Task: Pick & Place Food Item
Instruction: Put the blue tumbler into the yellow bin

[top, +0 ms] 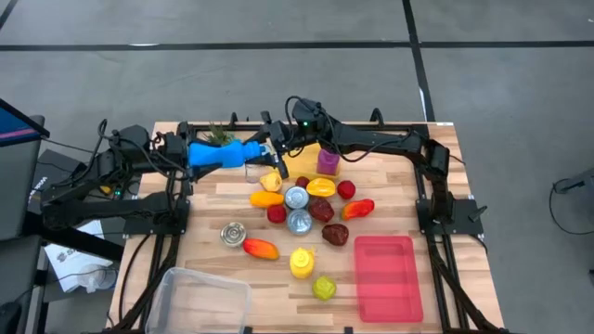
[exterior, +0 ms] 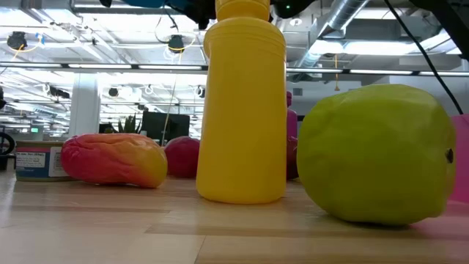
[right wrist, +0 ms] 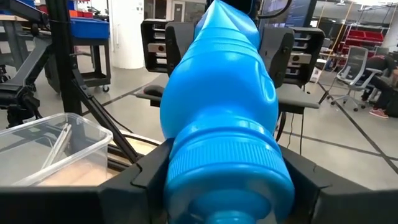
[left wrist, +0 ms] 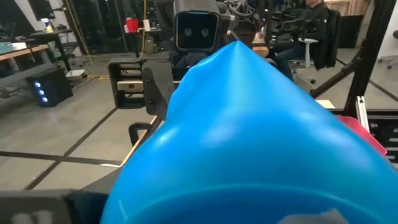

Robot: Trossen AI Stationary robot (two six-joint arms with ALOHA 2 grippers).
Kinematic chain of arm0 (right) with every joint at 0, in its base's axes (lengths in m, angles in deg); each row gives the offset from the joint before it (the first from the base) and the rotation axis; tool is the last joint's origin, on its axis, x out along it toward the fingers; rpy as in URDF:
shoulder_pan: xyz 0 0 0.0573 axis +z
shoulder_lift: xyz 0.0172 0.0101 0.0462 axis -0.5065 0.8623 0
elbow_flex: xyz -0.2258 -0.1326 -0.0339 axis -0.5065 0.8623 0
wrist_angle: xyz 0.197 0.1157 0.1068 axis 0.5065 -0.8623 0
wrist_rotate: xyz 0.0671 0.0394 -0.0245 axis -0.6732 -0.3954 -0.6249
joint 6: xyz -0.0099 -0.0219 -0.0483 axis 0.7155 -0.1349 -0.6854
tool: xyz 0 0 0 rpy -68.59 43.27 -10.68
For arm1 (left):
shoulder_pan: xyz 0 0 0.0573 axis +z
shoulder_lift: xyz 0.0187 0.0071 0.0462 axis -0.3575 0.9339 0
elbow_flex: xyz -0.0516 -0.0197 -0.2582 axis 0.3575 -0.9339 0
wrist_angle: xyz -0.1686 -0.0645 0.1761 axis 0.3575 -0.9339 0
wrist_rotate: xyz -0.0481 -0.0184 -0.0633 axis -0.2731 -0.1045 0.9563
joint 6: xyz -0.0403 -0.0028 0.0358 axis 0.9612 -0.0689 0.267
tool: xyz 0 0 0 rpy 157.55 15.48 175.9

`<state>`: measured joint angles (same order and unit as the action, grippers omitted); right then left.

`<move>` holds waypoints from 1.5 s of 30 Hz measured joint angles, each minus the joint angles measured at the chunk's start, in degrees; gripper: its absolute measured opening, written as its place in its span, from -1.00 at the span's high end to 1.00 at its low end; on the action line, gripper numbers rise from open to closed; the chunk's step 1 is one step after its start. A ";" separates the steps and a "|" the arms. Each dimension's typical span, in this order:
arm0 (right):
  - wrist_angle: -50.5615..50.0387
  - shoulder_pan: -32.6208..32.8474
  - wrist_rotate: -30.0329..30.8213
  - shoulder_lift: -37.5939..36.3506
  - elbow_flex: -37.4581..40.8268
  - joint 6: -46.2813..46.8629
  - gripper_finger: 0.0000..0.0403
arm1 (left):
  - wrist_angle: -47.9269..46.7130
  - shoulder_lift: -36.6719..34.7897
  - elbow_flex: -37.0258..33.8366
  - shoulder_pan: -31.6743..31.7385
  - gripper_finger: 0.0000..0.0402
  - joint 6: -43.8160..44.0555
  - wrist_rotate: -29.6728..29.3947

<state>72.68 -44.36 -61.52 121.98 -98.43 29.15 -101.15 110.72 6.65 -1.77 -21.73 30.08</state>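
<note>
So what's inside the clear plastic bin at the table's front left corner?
Nothing that shows: the clear bin looks empty from above, with bare wood showing through it. In the right wrist view only pale streaks appear on its wall, perhaps reflections. Its front part is cut off by the picture's edge.

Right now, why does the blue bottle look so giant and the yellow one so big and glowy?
In the left wrist view the blue bottle sits right against the lens, so it fills the picture. In the right wrist view its cap end looms between the fingers. In the low view the yellow bottle and green fruit stand closest, with bright ceiling lights behind.
</note>
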 joint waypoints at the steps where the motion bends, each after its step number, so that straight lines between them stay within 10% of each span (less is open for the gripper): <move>1: -0.12 0.02 0.12 0.04 0.00 -0.06 0.04 | -0.94 -0.45 0.00 0.00 -0.22 0.01 -0.01; 19: -15.37 -0.08 -0.14 -0.02 -0.04 -2.69 0.04 | -18.54 -14.49 -0.07 0.02 -0.81 8.32 -1.93; 35: -63.95 0.81 21.99 -0.02 -15.02 -10.53 0.04 | -21.12 -14.29 -0.07 0.02 -0.82 8.41 -1.67; 45: -77.67 -1.57 31.76 0.00 -18.86 -10.10 0.04 | -20.30 -14.27 -2.83 0.02 -0.82 8.41 -1.67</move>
<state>-4.98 -45.93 -29.76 121.98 -117.29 19.05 -121.45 96.45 3.82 -1.74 -13.32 28.41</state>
